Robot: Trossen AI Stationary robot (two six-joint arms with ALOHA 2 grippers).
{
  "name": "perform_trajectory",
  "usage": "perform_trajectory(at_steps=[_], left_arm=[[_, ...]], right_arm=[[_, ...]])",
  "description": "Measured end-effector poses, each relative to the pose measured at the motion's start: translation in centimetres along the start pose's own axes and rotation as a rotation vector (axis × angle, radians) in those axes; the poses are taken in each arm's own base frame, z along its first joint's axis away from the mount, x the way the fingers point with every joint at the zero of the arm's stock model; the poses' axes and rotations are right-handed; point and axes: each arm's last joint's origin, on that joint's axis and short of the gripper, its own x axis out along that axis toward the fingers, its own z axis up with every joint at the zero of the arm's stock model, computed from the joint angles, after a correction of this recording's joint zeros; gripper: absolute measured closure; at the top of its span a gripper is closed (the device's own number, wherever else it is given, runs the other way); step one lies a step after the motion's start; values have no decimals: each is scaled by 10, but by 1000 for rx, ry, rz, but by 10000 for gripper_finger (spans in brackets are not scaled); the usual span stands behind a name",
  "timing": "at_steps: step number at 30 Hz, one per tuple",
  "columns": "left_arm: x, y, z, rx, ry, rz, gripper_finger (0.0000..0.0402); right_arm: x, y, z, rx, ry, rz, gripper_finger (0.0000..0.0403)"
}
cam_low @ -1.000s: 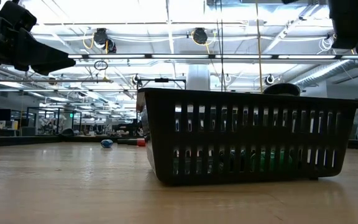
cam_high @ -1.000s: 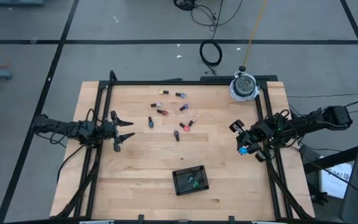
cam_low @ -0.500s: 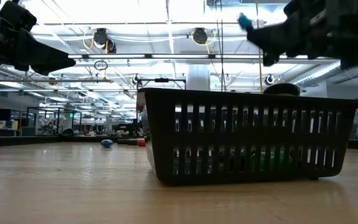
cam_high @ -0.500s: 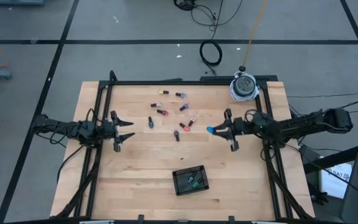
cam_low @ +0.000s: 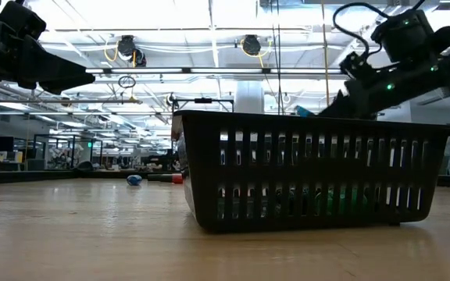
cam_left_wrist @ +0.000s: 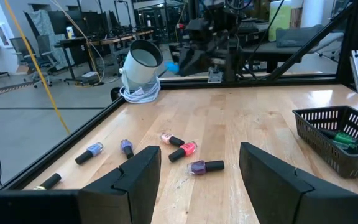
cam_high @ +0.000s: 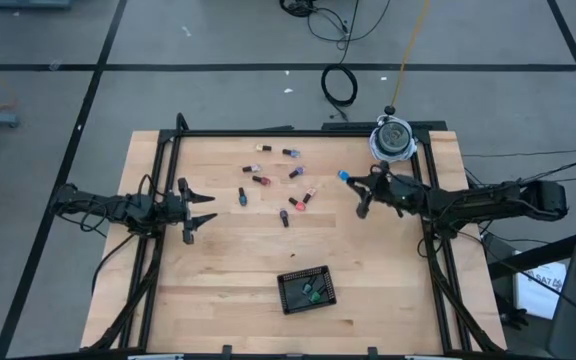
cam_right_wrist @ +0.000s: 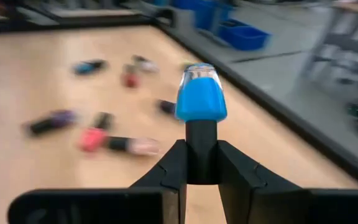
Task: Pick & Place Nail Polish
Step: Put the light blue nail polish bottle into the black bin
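Observation:
Several small nail polish bottles [cam_high: 278, 185] lie on their sides on the far middle of the wooden table, also seen in the left wrist view [cam_left_wrist: 182, 151]. My right gripper [cam_high: 351, 183] hovers to their right, shut on a blue bottle [cam_right_wrist: 201, 94]. At the table's left, my left gripper [cam_high: 206, 207] stands open and level, with nothing between its fingers. A black grid basket [cam_high: 306, 288] near the front edge holds green bottles [cam_high: 313, 293]. My right gripper pinches the blue bottle's dark cap [cam_right_wrist: 201, 146] between its two fingers. The fingers come about level from the table's right, and the blue body [cam_high: 343, 177] sticks out past the fingertips. The bottle is lifted clear of the table.
A white roll with a coiled cable [cam_high: 393, 138] stands at the far right corner, close behind my right gripper. Black frame rails [cam_high: 163, 200] run along the table's left and right sides. In the low view the basket [cam_low: 311, 168] fills the middle.
My right gripper has tipped from pointing down to about level. It has swung from the table's right edge toward the left and then toward the far edge, sinking a lot. The blue bottle has stayed clamped in it and clear of the table.

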Motion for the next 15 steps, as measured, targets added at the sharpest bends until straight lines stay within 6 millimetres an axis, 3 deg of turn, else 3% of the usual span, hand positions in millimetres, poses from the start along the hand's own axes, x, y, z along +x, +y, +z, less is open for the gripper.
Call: perform_trajectory(at_steps=[5,15], left_arm=[[0,0,0,0,0,0,188],[0,0,0,0,1,0,188]], right_arm=[[-2,-3,0,-100,10,-199,354],[-14,23,-1,-588,79,-421,354]])
